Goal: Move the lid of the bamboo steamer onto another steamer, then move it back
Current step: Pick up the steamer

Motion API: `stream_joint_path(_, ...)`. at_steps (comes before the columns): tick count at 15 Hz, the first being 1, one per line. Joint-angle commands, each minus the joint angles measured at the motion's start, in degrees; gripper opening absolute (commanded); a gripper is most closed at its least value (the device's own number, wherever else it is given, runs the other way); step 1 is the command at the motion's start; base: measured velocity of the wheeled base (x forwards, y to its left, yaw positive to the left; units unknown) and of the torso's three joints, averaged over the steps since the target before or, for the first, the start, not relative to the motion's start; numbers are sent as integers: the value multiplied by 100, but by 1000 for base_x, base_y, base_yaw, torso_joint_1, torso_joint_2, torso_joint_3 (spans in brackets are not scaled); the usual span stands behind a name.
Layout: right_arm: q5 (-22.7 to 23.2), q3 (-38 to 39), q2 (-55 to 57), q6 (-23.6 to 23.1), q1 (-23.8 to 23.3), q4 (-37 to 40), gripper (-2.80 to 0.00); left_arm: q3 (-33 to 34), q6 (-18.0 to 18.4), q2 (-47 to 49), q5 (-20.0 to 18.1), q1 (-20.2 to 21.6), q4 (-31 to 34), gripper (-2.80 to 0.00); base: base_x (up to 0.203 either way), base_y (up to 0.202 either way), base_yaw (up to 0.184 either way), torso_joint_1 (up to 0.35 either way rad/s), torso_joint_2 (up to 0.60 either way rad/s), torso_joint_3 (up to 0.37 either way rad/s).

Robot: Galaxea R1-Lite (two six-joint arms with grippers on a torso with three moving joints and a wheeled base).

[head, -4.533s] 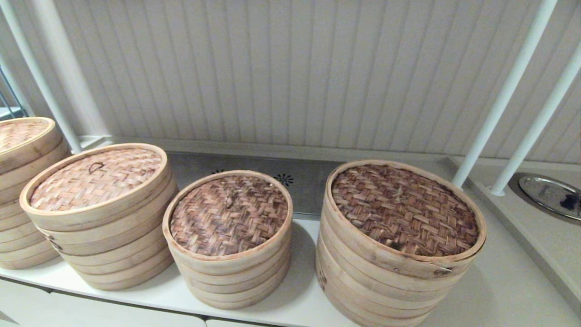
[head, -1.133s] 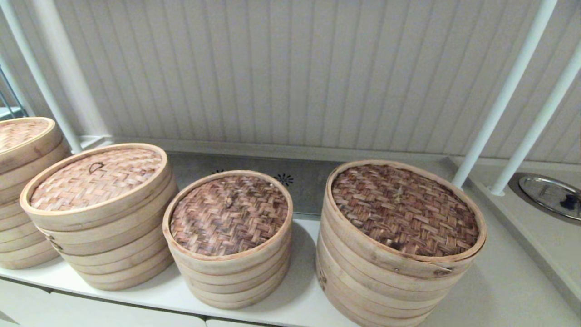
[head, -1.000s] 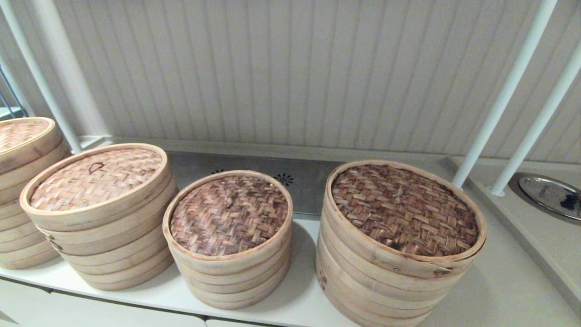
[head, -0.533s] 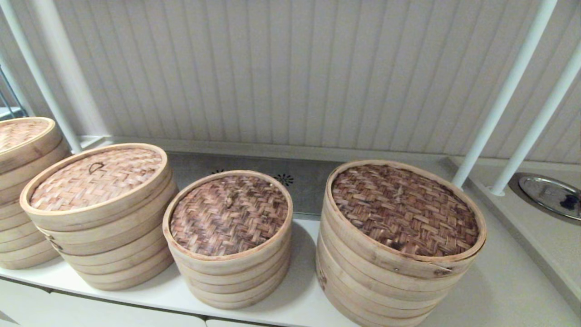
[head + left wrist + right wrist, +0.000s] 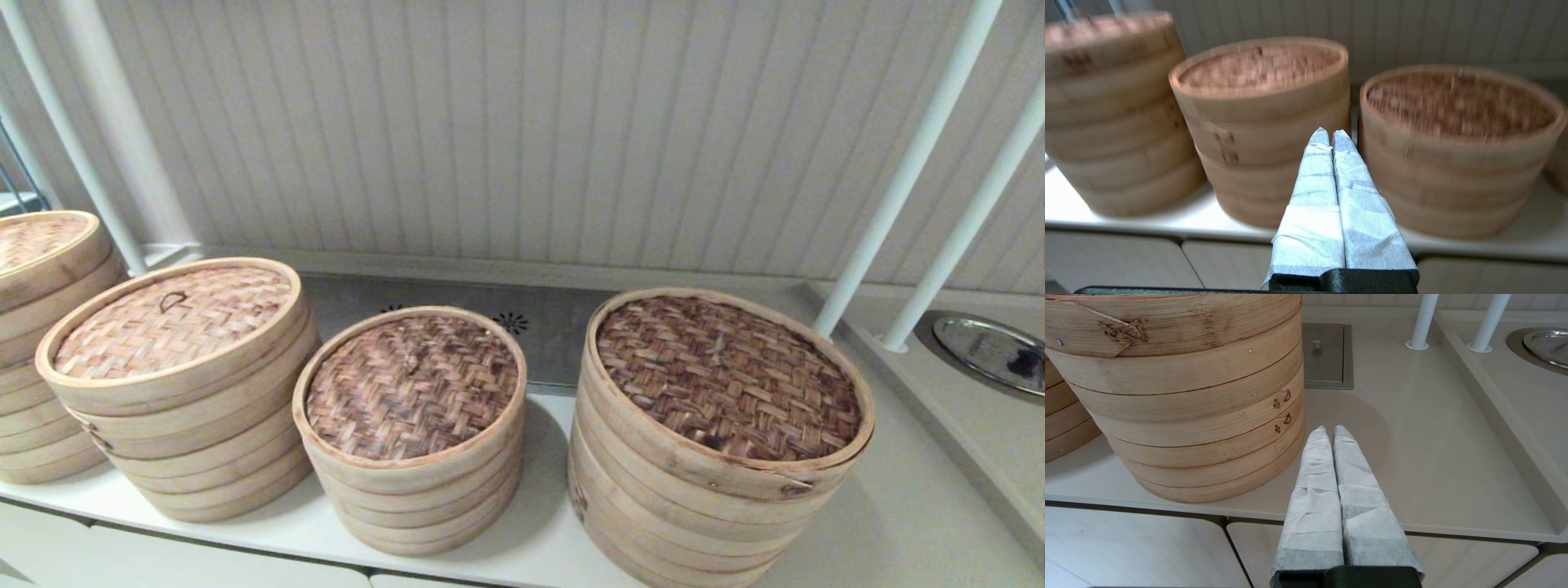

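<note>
The bamboo steamer lid (image 5: 171,320), light tan weave with a small dark loop handle, sits on its own stack at the left. To its right stands the smallest steamer (image 5: 412,384) with a dark reddish-brown woven top. Neither gripper shows in the head view. My left gripper (image 5: 1331,134) is shut and empty, above counter height in front of the gap between the tan lid's stack (image 5: 1259,67) and the smallest steamer (image 5: 1457,102). My right gripper (image 5: 1331,430) is shut and empty, low by the counter edge beside the widest steamer (image 5: 1180,396).
The widest dark-topped steamer (image 5: 727,376) stands right of the smallest one. Another stack (image 5: 41,245) sits at the far left. White poles (image 5: 914,163) rise at the right, with a metal dish (image 5: 988,351) beyond. A metal plate (image 5: 1327,355) is set in the counter.
</note>
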Motion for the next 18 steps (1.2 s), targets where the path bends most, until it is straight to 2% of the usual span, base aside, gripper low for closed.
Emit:
stream_joint_path(1, 0, 9, 8, 4, 2, -2, -280, -628, 3, 898, -7, 15, -10, -280, 0, 0, 0, 0, 0, 0)
stream_joint_path(5, 0, 9, 8, 4, 2, -2, -280, -2276, 13, 2589, 18, 258, 190, -280, 0, 0, 0, 0, 0, 0)
stream_joint_path(8, 0, 9, 8, 4, 2, -2, -280, -3321, 11, 3938, 16, 830, 691, -280, 0, 0, 0, 0, 0, 0)
stream_joint_path(10, 0, 14, 8, 4, 2, -2, -280, -3676, 10, 4584, 52, 1059, 890, -280, 0, 0, 0, 0, 0, 0)
stream_joint_path(16, 0, 9, 8, 4, 2, -2, -280, -4251, 35, 6318, 24, 1198, 1113, -280, 0, 0, 0, 0, 0, 0)
stream_joint_path(17, 0, 11, 8, 4, 2, -2, -280, -4319, 22, 6569, -29, 1267, 1125, 0, 0, 0, 0, 0, 0, 0)
stream_joint_path(18, 0, 9, 8, 4, 2, -2, -280, -4381, 19, 6781, -198, 1429, 1114, 0, 0, 0, 0, 0, 0, 0)
